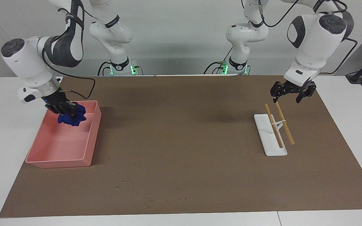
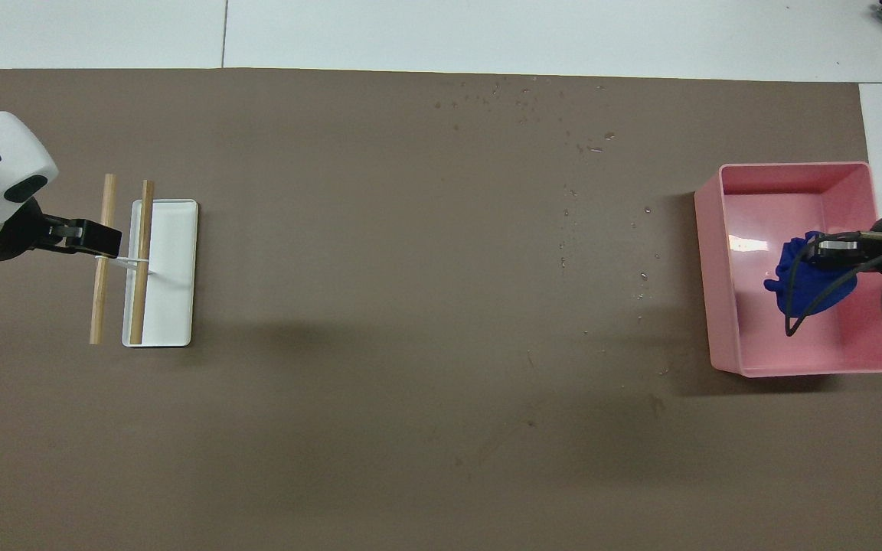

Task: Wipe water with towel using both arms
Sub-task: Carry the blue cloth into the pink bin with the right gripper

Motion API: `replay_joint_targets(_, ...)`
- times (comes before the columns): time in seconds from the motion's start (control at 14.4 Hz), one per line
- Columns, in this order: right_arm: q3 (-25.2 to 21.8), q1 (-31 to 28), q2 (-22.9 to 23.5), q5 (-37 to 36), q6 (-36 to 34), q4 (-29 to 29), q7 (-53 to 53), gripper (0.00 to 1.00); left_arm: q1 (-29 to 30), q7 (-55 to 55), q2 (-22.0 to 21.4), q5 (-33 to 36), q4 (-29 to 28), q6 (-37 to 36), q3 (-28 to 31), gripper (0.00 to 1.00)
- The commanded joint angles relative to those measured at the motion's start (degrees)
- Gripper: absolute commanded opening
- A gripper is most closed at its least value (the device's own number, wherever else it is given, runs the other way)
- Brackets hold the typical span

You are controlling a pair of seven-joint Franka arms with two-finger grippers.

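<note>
The royal-blue towel (image 1: 73,118) hangs bunched over the pink tray (image 1: 58,163), at the tray's end nearer the robots. My right gripper (image 1: 66,111) is up above the tray and is shut on the towel's top. In the overhead view the right gripper (image 2: 815,255) covers part of the towel (image 2: 808,291) over the tray (image 2: 719,268). Small water drops (image 2: 563,138) are scattered on the brown mat, farther from the robots than the tray; they also show in the facing view (image 1: 124,182). My left gripper (image 1: 289,95) hangs open over the wooden sticks, holding nothing.
A white flat stand (image 1: 270,141) with two wooden sticks (image 1: 273,125) across it sits at the left arm's end of the table; it also shows in the overhead view (image 2: 173,268). The brown mat (image 1: 181,125) covers most of the table.
</note>
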Motion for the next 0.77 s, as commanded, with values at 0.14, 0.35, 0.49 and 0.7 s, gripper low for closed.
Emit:
replay_joint_targets(0.14, 0.9, -2.4, 3.8, -1.3, 10.9, -7.4, -2.4, 0.00, -0.9, -0.4, -2.3, -4.0, -0.3, -0.3, 0.7, 1.00)
replay_joint_targets(0.35, 0.9, -2.3, 3.1, -1.7, 10.7, -10.0, -2.6, 0.04, -0.9, -0.5, -4.2, -4.1, -0.1, -3.0, 0.6, 1.00)
replay_joint_targets(0.49, 0.9, -2.3, 3.0, -2.0, 8.4, -9.7, -2.6, 0.81, -0.8, -0.4, -4.4, -4.0, -0.1, -3.5, 0.7, 1.00)
replay_joint_targets(0.7, 0.9, -1.8, 2.5, -2.9, 4.4, -5.9, -2.7, 1.00, -0.2, -0.3, -4.5, -4.0, 3.4, -5.7, 0.8, 1.00)
